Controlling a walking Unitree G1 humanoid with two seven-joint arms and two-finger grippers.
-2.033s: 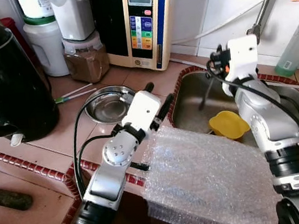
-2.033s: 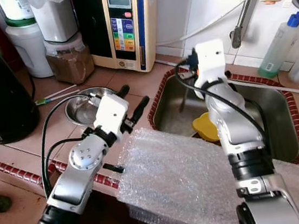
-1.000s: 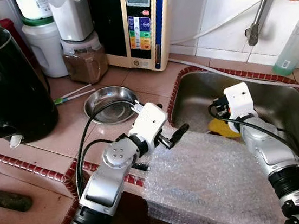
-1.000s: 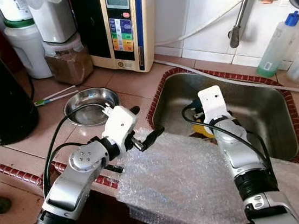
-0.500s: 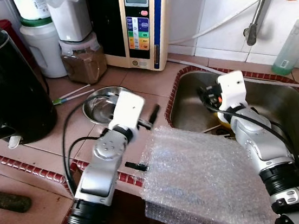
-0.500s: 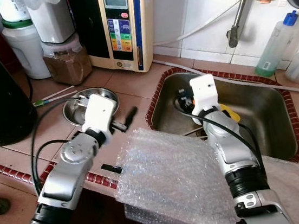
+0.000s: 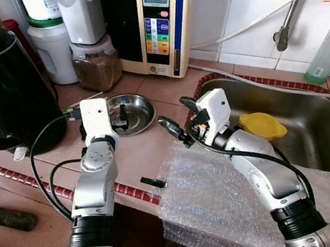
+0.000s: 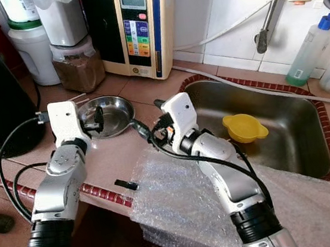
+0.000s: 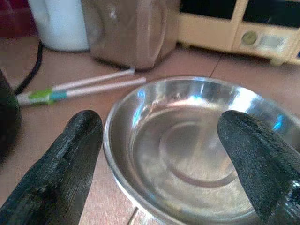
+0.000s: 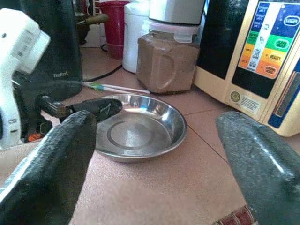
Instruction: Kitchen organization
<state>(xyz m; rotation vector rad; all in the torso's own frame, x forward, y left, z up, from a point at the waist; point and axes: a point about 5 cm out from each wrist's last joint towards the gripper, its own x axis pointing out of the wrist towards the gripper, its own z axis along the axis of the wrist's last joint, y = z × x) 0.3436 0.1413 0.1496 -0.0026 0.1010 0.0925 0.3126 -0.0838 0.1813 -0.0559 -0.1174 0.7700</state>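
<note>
A shallow steel bowl (image 7: 135, 112) sits on the brown tiled counter in front of a jar of brown powder (image 7: 97, 62). My left gripper (image 7: 116, 118) is at the bowl's left rim and stands open; in the left wrist view its fingers (image 9: 61, 173) spread to either side of that rim. My right gripper (image 7: 178, 114) hovers open over the counter just right of the bowl, pointing at it, with nothing between its fingers (image 10: 262, 159). A yellow cup (image 7: 261, 125) lies in the steel sink (image 7: 318, 147).
A black kettle (image 7: 4, 89) stands at the left. A white jug (image 7: 53, 47) and a cream water machine (image 7: 153, 25) line the back wall. Two thin sticks (image 9: 79, 86) lie left of the bowl. Bubble wrap (image 7: 222, 195) drapes over the counter's front edge.
My left gripper has swung left to the steel bowl's rim. My right gripper has come out of the sink and over the counter toward the bowl, uncovering the yellow cup.
</note>
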